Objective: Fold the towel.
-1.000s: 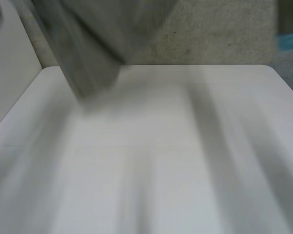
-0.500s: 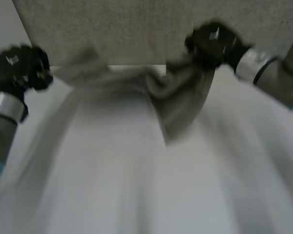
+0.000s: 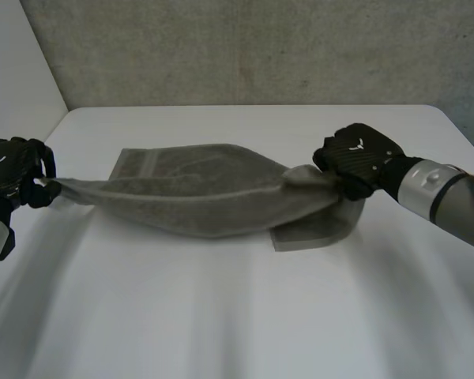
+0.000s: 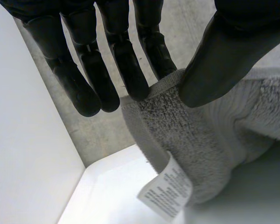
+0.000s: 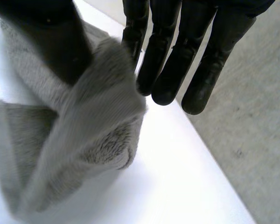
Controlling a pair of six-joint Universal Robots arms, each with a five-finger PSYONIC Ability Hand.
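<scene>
The grey towel [image 3: 213, 197] is pulled out lengthwise across the middle of the white surface [image 3: 245, 316], with both ends raised and its sagging middle seemingly resting on the surface. The left robot hand [image 3: 12, 170] is clamped on one end, pinching the hem just above a white care label [image 4: 165, 191]. The right robot hand [image 3: 357, 158] is pinched onto the other end, where the cloth bunches.

To my eye this is the straightening-out step, before any real fold. Next the towel needs lowering flat and even, then one end carrying over to meet the other.

I can't tell how many layers lie under the right end, or whether the far edge lies smooth.
</scene>
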